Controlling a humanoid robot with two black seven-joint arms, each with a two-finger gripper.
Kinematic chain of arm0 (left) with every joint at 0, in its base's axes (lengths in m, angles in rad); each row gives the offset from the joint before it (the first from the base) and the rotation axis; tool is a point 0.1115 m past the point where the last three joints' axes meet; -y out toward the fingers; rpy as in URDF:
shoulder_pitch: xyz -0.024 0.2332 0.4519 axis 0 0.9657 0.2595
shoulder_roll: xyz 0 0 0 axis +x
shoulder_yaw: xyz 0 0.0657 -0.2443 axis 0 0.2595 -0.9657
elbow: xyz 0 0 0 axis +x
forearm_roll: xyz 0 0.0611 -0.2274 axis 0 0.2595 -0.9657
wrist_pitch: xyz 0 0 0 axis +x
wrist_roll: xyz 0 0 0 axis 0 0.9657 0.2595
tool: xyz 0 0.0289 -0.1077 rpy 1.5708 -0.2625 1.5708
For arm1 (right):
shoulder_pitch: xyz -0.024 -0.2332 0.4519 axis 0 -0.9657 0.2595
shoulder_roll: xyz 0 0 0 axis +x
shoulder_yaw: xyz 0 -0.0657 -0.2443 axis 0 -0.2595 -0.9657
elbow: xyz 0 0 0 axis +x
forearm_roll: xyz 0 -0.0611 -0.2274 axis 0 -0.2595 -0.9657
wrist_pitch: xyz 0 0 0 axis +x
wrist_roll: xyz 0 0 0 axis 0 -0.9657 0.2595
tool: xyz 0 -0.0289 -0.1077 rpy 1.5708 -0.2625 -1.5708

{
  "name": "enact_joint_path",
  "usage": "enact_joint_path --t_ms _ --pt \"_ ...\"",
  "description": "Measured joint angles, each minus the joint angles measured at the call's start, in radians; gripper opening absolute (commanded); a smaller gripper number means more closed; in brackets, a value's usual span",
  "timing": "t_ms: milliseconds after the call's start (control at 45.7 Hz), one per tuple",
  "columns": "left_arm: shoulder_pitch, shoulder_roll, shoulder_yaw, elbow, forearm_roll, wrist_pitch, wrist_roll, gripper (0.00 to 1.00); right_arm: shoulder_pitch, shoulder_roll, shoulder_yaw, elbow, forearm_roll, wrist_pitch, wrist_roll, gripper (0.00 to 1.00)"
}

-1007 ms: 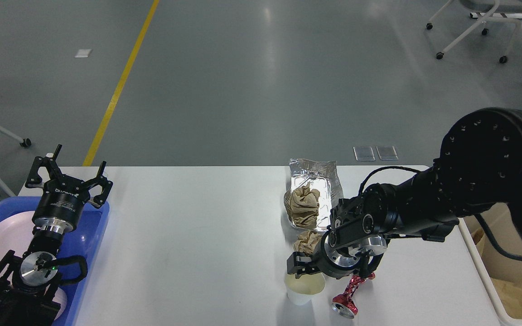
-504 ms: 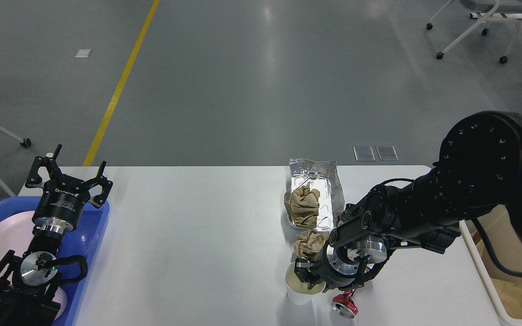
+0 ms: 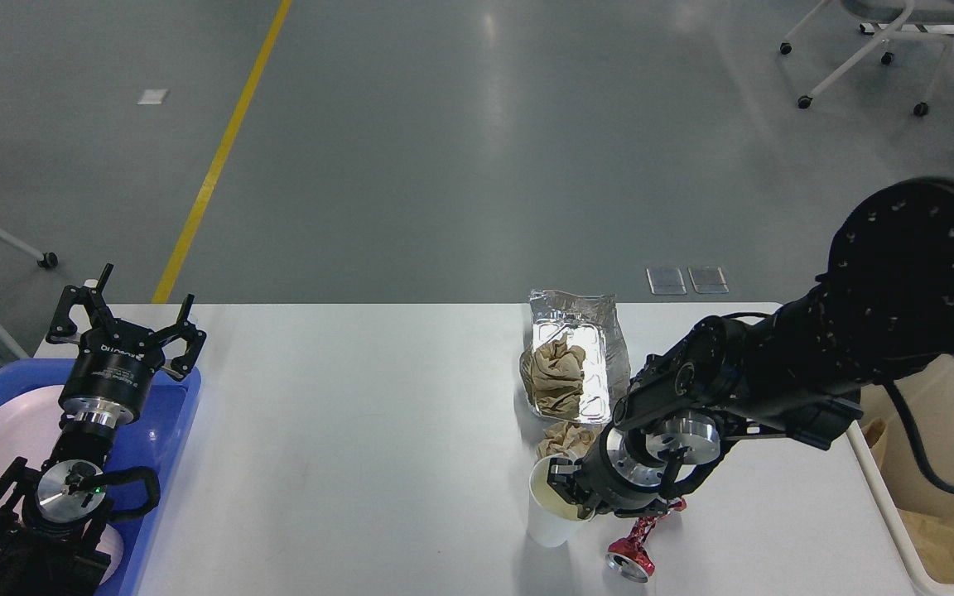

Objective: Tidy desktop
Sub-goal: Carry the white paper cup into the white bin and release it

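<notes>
Down at five o'clock on the desktop (image 3: 378,430), a paper cup (image 3: 550,503) is gripped at its rim by the right gripper (image 3: 570,495) and tilted. At nine o'clock the left gripper (image 3: 122,328) is held with fingers spread above the blue tray (image 3: 169,422). Just beside the cup lies a crushed red can.

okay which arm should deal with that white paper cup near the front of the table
The right one. The right gripper is already at the white paper cup, tilting it, with the cream bin on its side. The left gripper hangs open over the blue tray, far across the desktop.
</notes>
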Motion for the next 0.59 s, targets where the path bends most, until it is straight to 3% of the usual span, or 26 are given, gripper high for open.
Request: enact_joint_path --t_ms 372,591 --pt "0.001 0.0 0.0 0.0 0.0 0.0 0.0 0.96 0.361 -0.176 -0.034 0.096 0.003 0.391 0.002 0.0" --pt "0.001 0.0 0.0 0.0 0.0 0.0 0.0 0.96 0.554 -0.238 -0.127 0.171 0.0 0.458 0.001 0.0"
